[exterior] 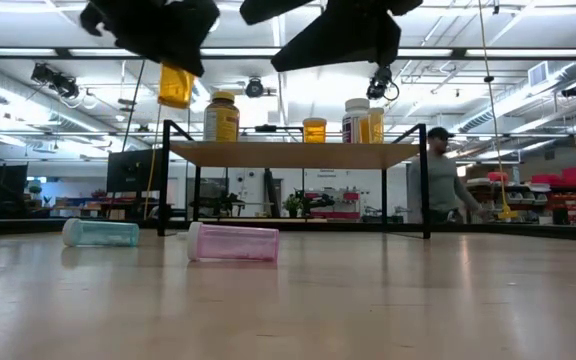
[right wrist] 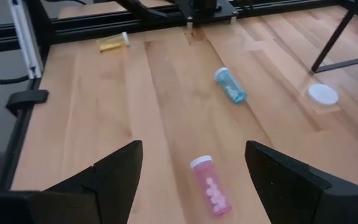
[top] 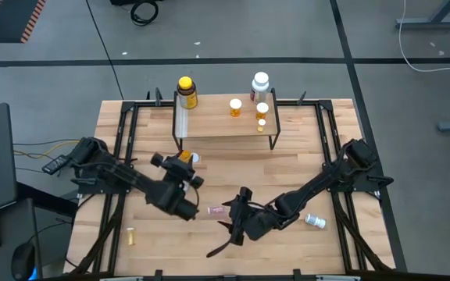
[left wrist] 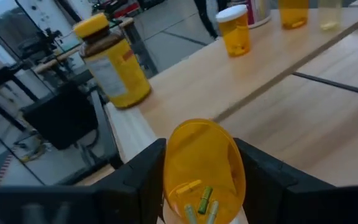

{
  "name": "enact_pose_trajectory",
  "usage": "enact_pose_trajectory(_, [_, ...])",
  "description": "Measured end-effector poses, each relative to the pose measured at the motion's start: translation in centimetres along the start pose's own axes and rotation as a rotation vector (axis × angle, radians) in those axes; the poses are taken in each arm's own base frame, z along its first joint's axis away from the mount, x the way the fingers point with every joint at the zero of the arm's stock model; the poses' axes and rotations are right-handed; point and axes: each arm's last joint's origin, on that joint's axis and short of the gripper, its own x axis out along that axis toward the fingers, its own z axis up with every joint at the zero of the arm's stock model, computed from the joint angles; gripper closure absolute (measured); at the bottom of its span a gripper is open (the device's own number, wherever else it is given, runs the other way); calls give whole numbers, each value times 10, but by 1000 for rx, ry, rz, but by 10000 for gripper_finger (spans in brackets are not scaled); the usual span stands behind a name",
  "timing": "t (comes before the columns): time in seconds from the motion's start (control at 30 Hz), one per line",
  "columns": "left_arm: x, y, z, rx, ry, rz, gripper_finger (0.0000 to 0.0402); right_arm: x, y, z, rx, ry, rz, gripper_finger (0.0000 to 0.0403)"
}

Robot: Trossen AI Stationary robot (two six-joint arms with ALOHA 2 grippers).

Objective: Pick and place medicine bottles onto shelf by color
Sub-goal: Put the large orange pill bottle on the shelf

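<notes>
My left gripper (top: 182,165) hangs in front of the shelf (top: 217,126), shut on an orange vial (left wrist: 202,171). In the low view this vial (exterior: 176,85) is high above the table. On the shelf plank stand a big yellow bottle (top: 186,92), a big white bottle (top: 261,84) and several orange vials (top: 235,107). My right gripper (right wrist: 194,162) is open and high over a pink vial (right wrist: 210,186) that lies on its side on the table, touching nothing. A teal vial (right wrist: 230,85) and a small yellow vial (top: 130,236) also lie on the table. My left gripper pinches the orange vial by its body (left wrist: 185,155) between the two fingers (left wrist: 138,171), one on each side. The vial is lifted clear and hangs below the gripper in the low view. No cap shows on it in the wrist view; pills lie in its lower part.
A white-capped vial (top: 315,222) lies behind my right gripper, toward the table's right. A white disc like a cap (right wrist: 322,94) lies on the table near a shelf leg. The shelf's black legs (top: 272,144) stand ahead. A person (exterior: 438,185) is in the room beyond.
</notes>
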Motion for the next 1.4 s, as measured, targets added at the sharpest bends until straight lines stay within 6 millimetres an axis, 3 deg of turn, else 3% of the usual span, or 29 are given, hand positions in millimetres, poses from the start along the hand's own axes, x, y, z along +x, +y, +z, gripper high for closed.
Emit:
enact_pose_trajectory(0.33, [57, 9, 35, 21, 53, 179, 227, -7, 8, -5, -14, -4, 4, 110])
enact_pose_trajectory(0.7, [117, 22, 46, -93, 114, 326, 228, -10, 11, -9, -37, 11, -1, 110])
enact_pose_trajectory(1.03, [143, 18, 54, -244, 135, 318, 228, -10, 10, -10, -46, 21, -5, 110])
enact_pose_trajectory(1.4, [170, 33, 46, -318, 239, 364, 228, -11, 12, -11, -49, 22, -1, 110])
